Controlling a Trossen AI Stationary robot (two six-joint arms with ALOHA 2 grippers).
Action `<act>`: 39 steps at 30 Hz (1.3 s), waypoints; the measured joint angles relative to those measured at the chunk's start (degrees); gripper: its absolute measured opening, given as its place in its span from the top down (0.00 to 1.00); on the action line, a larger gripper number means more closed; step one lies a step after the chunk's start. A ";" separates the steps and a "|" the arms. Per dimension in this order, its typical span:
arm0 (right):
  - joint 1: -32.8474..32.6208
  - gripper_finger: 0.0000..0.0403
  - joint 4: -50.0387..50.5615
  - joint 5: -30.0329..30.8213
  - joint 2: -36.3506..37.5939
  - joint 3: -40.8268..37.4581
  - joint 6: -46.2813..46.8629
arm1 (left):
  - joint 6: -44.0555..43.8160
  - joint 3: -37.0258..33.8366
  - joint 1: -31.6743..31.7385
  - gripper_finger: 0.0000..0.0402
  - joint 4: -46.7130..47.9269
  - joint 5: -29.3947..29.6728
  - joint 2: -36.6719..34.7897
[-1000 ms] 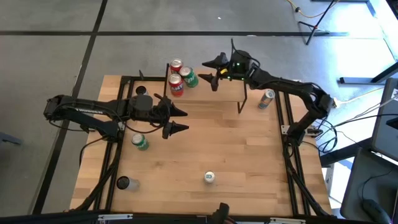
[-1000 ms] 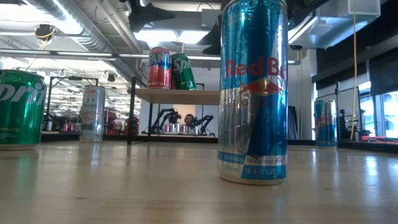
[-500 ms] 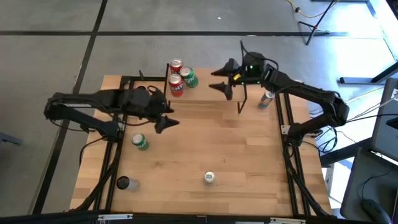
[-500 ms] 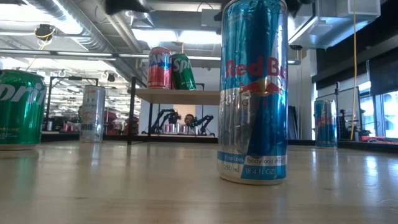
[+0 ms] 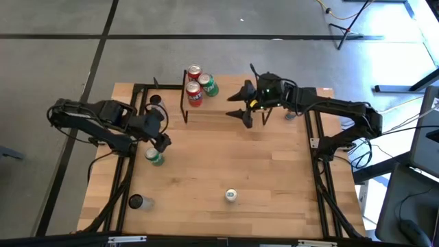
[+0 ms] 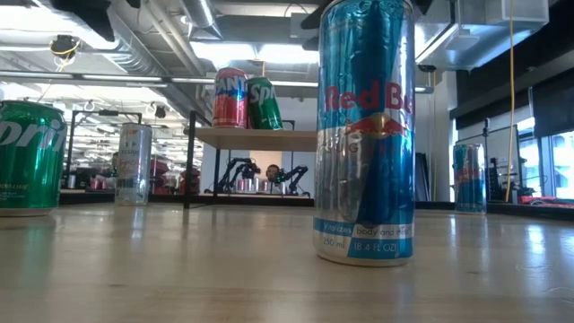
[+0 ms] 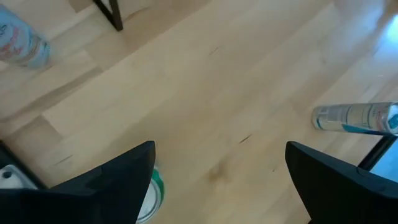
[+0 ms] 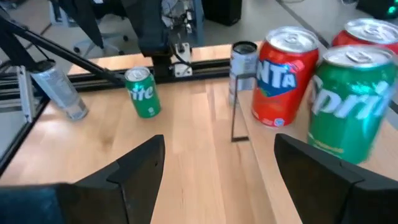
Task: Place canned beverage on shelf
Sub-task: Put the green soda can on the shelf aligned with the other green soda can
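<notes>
The shelf stands at the table's far middle, a light wooden top on thin black legs. Three cans stand at its left end: two red and a green one. My right gripper hovers open over the shelf's right part, facing those cans. A green Sprite can stands upright on the table at the left. My left gripper hangs open and tipped downward just above and beside it. That can's rim shows next to one finger.
A blue Red Bull can stands near the front middle, large in the low view. A slim can stands front left, a dark-topped can far left, another can right of the shelf. Black frame rails run along both table sides.
My left gripper has drawn back from the table's middle toward the left edge and tipped from nearly level to pointing down over the green Sprite can. My right gripper has moved from the shelf's far side toward the near edge, staying open above the shelf.
</notes>
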State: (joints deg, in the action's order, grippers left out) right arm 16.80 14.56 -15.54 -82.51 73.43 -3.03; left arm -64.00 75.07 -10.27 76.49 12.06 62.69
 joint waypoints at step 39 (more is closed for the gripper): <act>3.43 0.28 15.02 20.15 -24.32 36.07 -4.92 | 9.10 0.00 4.54 0.12 -12.98 0.49 -0.01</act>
State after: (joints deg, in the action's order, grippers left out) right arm 20.23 29.58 4.61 -106.82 109.49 -7.95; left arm -54.89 75.07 -5.74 63.51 12.55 62.67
